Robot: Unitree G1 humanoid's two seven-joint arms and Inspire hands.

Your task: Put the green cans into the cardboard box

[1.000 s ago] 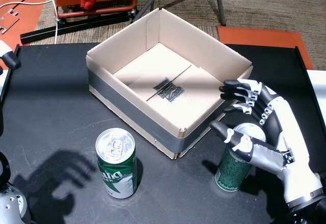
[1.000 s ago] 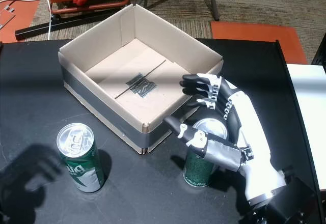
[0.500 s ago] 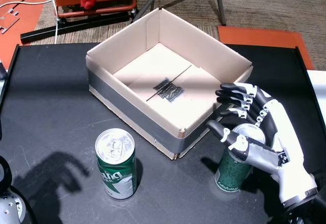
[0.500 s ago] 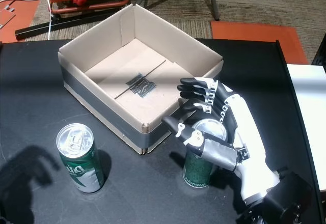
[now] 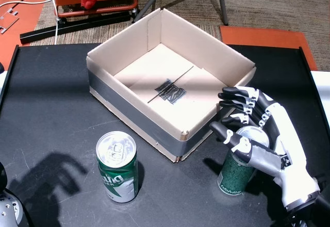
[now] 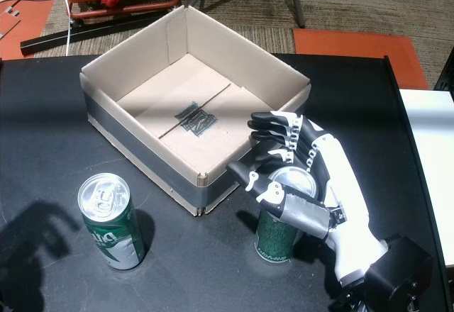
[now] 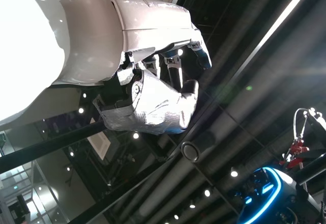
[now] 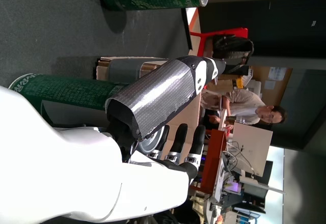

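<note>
Quick count: two green cans on the counter (image 5: 46, 108). One can (image 5: 236, 171) sits right under the right hand (image 5: 263, 139), the other can (image 5: 118, 166) is well off to that hand's left. One cardboard box (image 5: 135, 114), just ahead and left of the hand, nothing inside it. Two hands total: the right one in both head views, the left hand (image 7: 153, 102) only in its wrist view. The right wrist view also catches one person (image 8: 244, 107) in the background, beyond the hand's fingertips.
</note>
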